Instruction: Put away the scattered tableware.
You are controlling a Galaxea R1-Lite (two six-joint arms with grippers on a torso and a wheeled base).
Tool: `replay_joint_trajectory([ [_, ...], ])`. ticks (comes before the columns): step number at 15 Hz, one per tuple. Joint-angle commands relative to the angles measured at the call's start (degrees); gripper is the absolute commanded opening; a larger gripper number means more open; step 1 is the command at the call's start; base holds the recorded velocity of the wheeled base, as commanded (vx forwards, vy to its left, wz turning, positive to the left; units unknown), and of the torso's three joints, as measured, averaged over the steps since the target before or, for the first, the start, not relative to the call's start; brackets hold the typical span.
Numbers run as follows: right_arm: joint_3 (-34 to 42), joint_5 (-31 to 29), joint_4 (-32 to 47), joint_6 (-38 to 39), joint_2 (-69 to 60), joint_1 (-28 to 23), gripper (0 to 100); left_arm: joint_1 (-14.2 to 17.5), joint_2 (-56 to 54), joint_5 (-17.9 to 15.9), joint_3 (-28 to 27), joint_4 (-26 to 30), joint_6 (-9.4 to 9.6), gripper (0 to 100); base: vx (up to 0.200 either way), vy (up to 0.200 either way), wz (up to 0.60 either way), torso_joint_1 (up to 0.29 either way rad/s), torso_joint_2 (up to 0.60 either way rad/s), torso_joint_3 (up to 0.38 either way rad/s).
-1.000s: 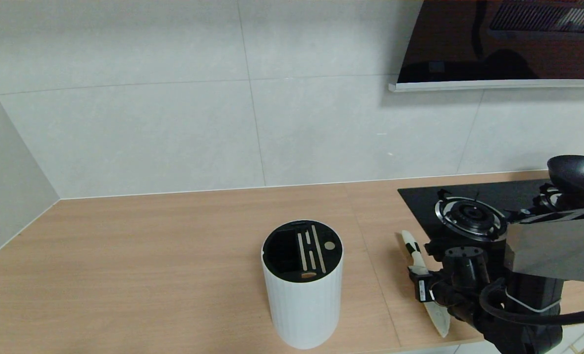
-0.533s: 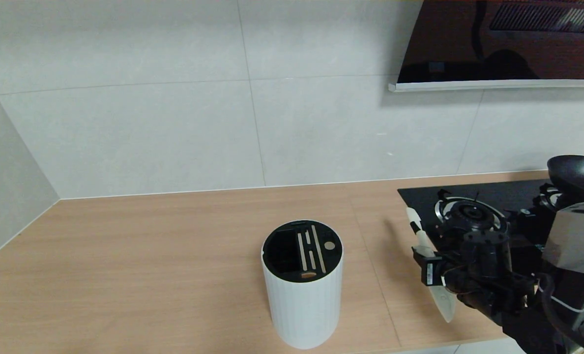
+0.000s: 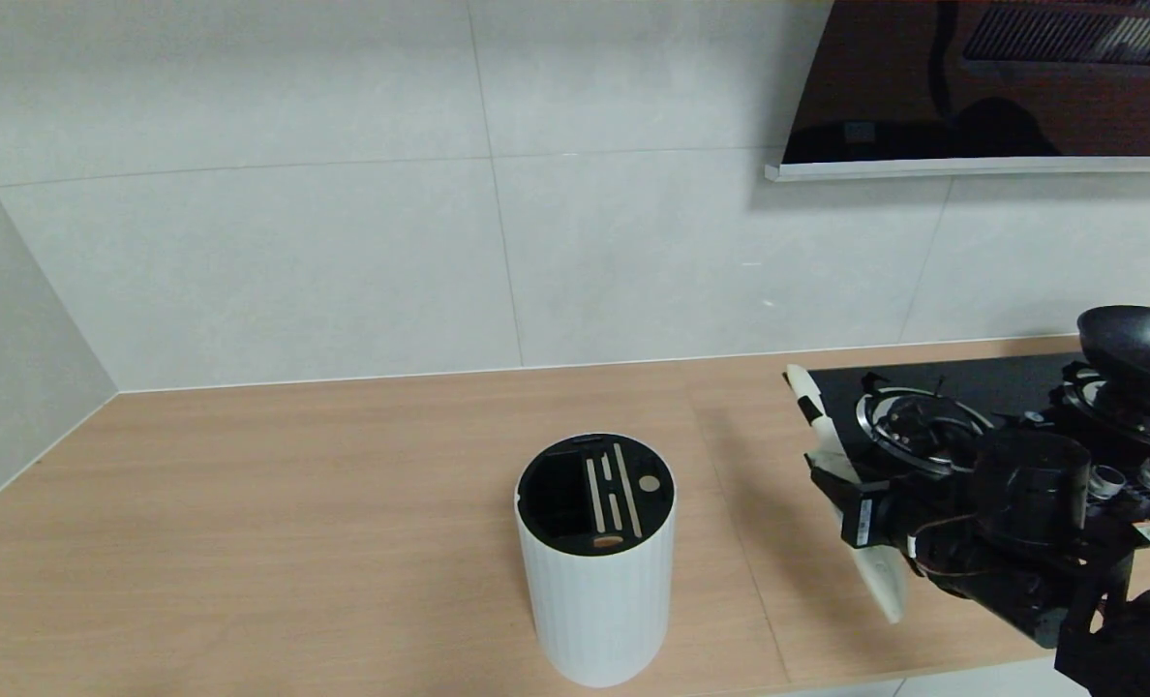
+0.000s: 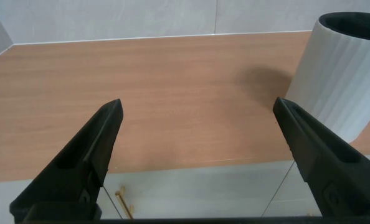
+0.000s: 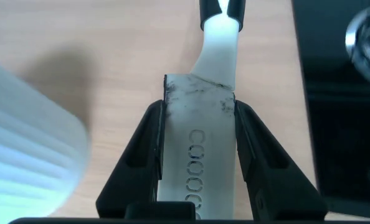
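**Knife held in the right gripper, beside the stove**

Your right gripper (image 3: 851, 503) has its fingers (image 5: 149, 149) pinching the white knife (image 3: 820, 431) across the width of the blade, one finger on each long edge. The knife lies tilted, with its white-and-black handle pointing toward the wall and the blade tip toward the table's near edge. It sits just beside the left edge of the black stove (image 3: 832, 387), and its shadow falls on the table (image 3: 294, 503) to its left.

The white ribbed holder (image 3: 599, 581), with its slotted black top, stands upright on the table, well apart from the knife on its left.

Your left gripper (image 4: 197, 109) is held in front of the table's near edge with its fingers (image 4: 91, 155) spread wide and nothing between them; the holder is beside it.

A black pan (image 3: 1136, 339) sits on the far burner.
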Motion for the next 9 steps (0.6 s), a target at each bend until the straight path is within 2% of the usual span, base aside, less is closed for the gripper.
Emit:
replay_joint_trajectory([
  [1, 0.38, 0.11, 0.82, -0.12, -4.54, 1.57, 0, -0.02, 0.0, 0.02, 0.0, 0.0, 0.0, 100, 0.0, 0.0, 0.0, 0.0, 0.0, 0.0],
  [4, -2.26, 0.46, 14.62, 1.99, -13.86, 4.3, 0, -0.02, 0.0, -0.16, -0.79, -1.76, 0.0, 100, 0.0, 0.0, 0.0, 0.0, 0.0, 0.0],
  [6, -3.93, 2.31, 20.51, 4.54, -17.64, 5.0, 0, -0.02, 0.0, -1.57, -3.25, -2.64, -1.49, 100, 0.0, 0.0, 0.0, 0.0, 0.0, 0.0],
  [7, -5.51, 4.95, 25.26, 4.63, -20.36, 5.0, 0, -0.11, 0.35, -5.43, -5.8, -0.18, -1.76, 100, 0.0, 0.0, 0.0, 0.0, 0.0, 0.0],
  [9, -10.08, 6.0, 30.09, 4.71, -21.24, 4.82, 0, -0.29, 4.57, -11.59, -11.6, 6.33, -1.85, 100, 0.0, 0.0, 0.0, 0.0, 0.0, 0.0],
])
